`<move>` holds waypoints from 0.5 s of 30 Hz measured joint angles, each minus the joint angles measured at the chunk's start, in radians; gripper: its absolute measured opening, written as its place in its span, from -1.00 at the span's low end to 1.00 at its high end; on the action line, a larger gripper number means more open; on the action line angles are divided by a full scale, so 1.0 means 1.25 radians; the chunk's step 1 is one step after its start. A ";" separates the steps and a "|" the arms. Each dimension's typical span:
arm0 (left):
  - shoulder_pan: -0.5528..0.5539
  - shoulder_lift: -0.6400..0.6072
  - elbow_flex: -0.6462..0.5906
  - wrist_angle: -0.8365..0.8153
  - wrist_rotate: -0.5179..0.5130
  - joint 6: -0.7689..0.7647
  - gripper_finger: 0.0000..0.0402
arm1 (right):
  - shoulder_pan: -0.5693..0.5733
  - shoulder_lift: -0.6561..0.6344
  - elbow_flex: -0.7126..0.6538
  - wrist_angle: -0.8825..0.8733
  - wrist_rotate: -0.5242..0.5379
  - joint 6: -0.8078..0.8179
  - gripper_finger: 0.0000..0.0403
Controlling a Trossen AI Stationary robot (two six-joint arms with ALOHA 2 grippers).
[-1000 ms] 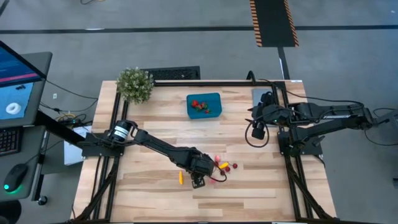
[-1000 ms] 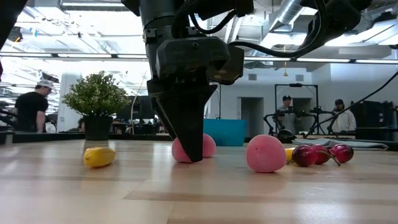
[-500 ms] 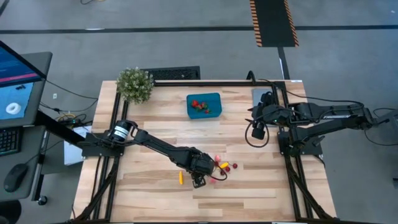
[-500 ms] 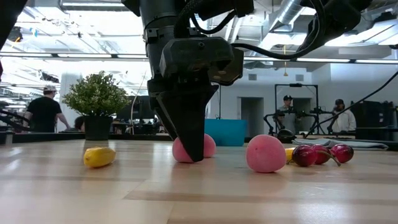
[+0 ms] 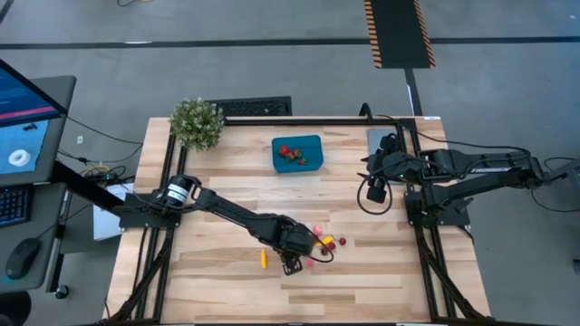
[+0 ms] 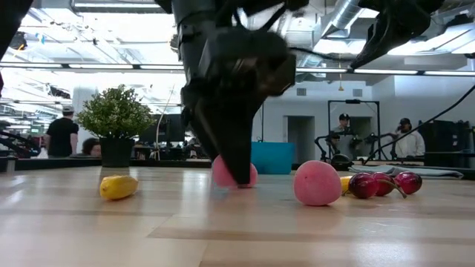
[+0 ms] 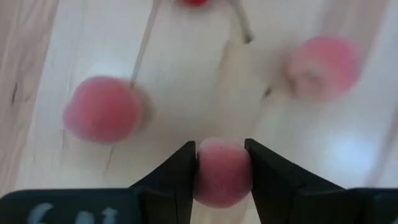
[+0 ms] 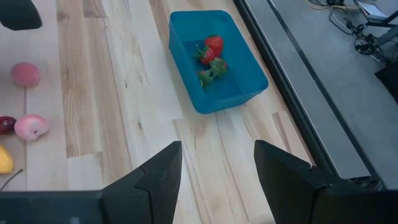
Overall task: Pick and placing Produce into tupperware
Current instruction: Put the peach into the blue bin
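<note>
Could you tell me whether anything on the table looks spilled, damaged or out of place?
Nothing stands out. The tupperware sits upright holding strawberries, loose produce lies on the wood, and the left gripper grips a pink piece.

Pale planked wood, matt plastic, smooth toy fruit.

Surface (image 5: 227,172) of light wood boards with visible grain and a soft sheen, mirroring the fruit faintly in the low view. Tupperware (image 8: 219,61) in smooth teal-blue plastic, slightly glossy along the rim. Pink piece (image 7: 222,171) matt and velvety, pressed between dark matt plastic fingers (image 7: 177,171) of the left gripper (image 7: 222,163). Cherries (image 6: 382,183) dark red and shiny. Yellow piece (image 6: 119,186) smooth with a dull gloss. Right gripper (image 8: 216,163) the same dark matt finish. Potted plant (image 6: 114,113) bushy, rough-textured green.
</note>
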 joint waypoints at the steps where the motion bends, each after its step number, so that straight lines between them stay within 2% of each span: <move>1: 0.000 0.000 0.011 -0.009 0.000 0.000 -0.43 | 0.000 0.000 0.000 0.000 0.000 0.000 0.12; 10: 0.019 -0.001 0.122 -0.120 -0.003 0.050 -0.43 | 0.000 0.000 0.000 0.006 0.000 -0.013 0.12; 15: 0.063 -0.001 0.188 -0.203 -0.042 0.112 -0.43 | 0.000 0.000 0.000 0.006 0.000 -0.013 0.12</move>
